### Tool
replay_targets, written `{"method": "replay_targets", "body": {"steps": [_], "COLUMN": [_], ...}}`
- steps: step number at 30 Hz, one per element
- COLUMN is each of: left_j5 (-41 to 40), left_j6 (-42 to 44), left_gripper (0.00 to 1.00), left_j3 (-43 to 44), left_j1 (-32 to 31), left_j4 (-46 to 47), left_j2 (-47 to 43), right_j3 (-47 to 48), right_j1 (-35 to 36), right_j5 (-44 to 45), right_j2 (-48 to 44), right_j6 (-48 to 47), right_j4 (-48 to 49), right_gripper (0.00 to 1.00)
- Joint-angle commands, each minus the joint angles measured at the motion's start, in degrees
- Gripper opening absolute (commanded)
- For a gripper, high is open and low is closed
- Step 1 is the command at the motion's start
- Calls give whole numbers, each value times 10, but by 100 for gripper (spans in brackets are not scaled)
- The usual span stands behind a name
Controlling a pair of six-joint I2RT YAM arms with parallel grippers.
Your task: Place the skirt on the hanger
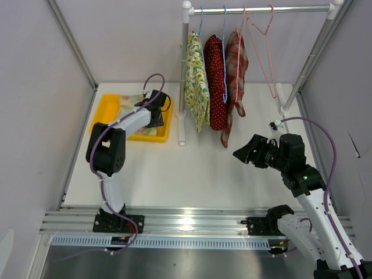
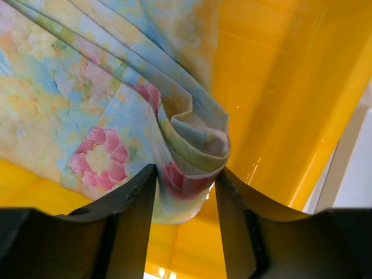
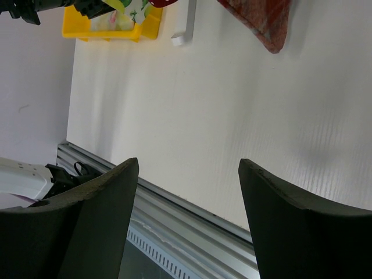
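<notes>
I found the pastel floral fabric skirt (image 2: 110, 110) in the yellow plastic tray (image 1: 102, 113), one fold pinched by the left gripper (image 2: 185, 174). The right gripper (image 3: 189, 168) stood wide and empty. I judged a slow, straight lift best, toward the bare pink wire hanger (image 1: 261, 58).

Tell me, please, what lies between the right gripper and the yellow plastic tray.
Top view: bare white table, crossed by the rack's white foot beside the tray.

A white table (image 1: 192, 174) stands between pale grey walls (image 1: 35, 87), an aluminium rail (image 1: 192, 221) along its near edge.
</notes>
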Motion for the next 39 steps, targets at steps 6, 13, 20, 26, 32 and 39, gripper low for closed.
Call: {"method": "replay_targets", "body": {"steps": [6,13,20,26,32,39], "left_j5": [-2,-9,16,41,91,52], "left_j6": [21,49,63,69,92,94], "left_gripper": [0,0,0,0,0,0], "left_j3": [44,87,126,109,110,90], "left_j1": [5,6,6,0,-43,-167], "left_j4": [-7,-32,-63,-73,-85,-119], "left_j2": [5,-54,-128,-217,-307,-421], "right_j3": [-7,-6,-3,5,15,23], "right_j1": [3,2,4,4,5,4], "right_j5": [-4,-5,-5,1,11,24], "right_j2": [-2,0,10,18,36,48], "right_j6": [3,9,12,9,0,-3], "right_j4": [25,33,41,44,47,54], "right_gripper": [76,75,75,75,75,75]}}
